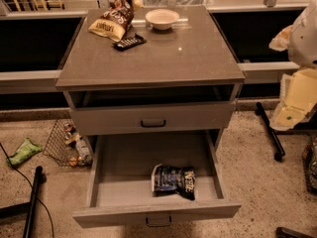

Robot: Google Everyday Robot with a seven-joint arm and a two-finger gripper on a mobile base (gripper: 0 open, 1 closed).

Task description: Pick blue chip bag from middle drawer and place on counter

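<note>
The middle drawer (156, 210) of the grey cabinet is pulled out wide. The blue chip bag (173, 181) lies crumpled on the drawer floor, right of centre and near the front. The counter (163, 61) tops the cabinet above it. My gripper (293, 99) is at the right edge of the view with the white and cream arm, beside the cabinet at about counter height. It is well away from the bag and the drawer.
On the counter's far side are a brown-and-yellow bag (115, 19), a white bowl (162, 19) and a small dark flat object (130, 42). The upper drawer (152, 119) is closed. On the floor are a wire basket (64, 145), a green packet (23, 151) and black poles (33, 197).
</note>
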